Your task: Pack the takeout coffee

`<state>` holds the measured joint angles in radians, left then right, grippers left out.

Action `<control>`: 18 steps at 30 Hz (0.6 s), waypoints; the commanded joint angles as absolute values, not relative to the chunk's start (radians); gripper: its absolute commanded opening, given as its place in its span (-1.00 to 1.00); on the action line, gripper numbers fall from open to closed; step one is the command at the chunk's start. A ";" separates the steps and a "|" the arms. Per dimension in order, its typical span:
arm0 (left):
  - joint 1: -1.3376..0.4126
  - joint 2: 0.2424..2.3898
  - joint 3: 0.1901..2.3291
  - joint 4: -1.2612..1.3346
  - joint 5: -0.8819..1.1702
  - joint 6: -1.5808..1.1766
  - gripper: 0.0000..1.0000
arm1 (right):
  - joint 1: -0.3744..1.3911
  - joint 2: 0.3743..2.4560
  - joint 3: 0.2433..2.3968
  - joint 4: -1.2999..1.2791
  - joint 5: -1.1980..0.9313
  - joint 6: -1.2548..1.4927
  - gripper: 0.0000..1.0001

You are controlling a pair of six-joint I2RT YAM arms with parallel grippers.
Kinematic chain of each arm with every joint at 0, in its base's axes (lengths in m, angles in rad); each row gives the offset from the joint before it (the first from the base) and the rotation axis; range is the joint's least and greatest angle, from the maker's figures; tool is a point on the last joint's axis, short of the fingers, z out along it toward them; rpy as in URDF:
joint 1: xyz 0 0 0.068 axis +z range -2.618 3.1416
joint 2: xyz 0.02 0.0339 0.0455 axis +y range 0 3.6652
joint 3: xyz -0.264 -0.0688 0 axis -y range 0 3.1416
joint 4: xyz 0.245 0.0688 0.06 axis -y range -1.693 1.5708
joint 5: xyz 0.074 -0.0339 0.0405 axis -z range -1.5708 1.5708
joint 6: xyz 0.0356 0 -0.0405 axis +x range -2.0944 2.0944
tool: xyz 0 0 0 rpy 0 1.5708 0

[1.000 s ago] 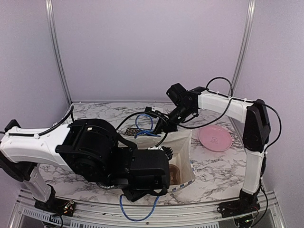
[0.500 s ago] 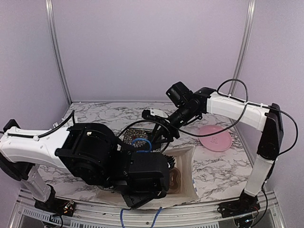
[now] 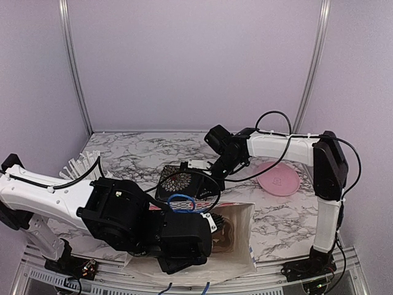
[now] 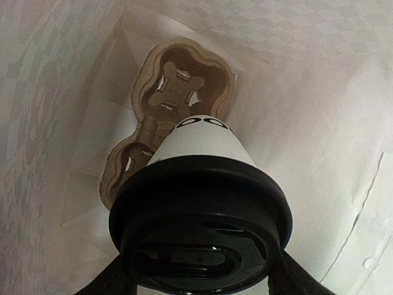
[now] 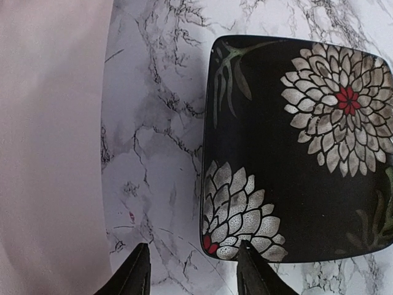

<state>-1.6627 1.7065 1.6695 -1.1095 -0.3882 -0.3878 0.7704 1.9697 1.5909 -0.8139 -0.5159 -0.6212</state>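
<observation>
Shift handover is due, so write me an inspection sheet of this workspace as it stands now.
Surface: marble table; no spills seen.
Job's things: takeout coffee, black lid on, held inside the white paper bag above the cardboard cup carrier.
Clutter: black floral plate, pink plate, white straws.
Grippers: left gripper shut on the coffee at its lid; right gripper open and empty, over the table at the floral plate's corner.
Cables: blue cable looped by the left wrist; black cable arching over the right arm.
Surroundings: plain lilac walls; nothing else seen.
</observation>
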 commanded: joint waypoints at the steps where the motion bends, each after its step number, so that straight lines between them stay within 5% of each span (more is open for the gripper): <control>1: -1.667 1.679 1.660 -1.053 -0.449 -0.356 -0.26 | 0.773 1.997 1.613 -0.780 -0.499 -0.611 -0.09; 18: -1.669 1.738 1.695 -1.004 -0.559 -0.134 -0.27 | 0.787 1.840 1.508 -0.755 -0.540 -0.518 -0.09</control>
<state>-1.6627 1.7210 1.6730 -1.0157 -0.5411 -0.1902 0.7712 1.9259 1.4944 -0.7670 -0.5148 -0.5430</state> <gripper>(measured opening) 0.703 0.455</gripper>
